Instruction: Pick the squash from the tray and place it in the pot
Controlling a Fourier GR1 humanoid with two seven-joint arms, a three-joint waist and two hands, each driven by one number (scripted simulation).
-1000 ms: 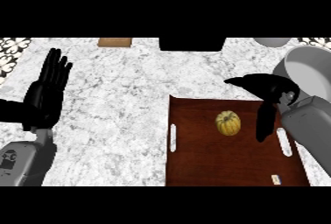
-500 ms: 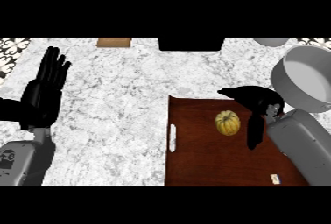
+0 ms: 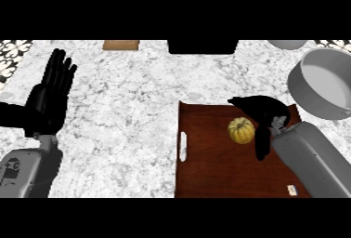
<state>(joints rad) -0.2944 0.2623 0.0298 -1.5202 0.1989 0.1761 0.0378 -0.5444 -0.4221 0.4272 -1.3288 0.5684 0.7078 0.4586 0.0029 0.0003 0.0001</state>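
Biggest thing here is the white marbled table [image 3: 130, 93], filling most of the frame. Lower right sits a dark reddish-brown tray [image 3: 219, 172] with a white handle on its left edge and a tiny white tag near its bottom right; can't read any writing on it. Upper right is the grey pot [image 3: 328, 83], partly cut off by the frame edge. The left hand [image 3: 48, 97] rests at the left side, fingers straight and up, holding nothing. The right hand [image 3: 264, 116] is over the tray's upper right, fingers curved around the right side of the squash [image 3: 241, 130], not closed on it. The small yellow squash lies on the tray.
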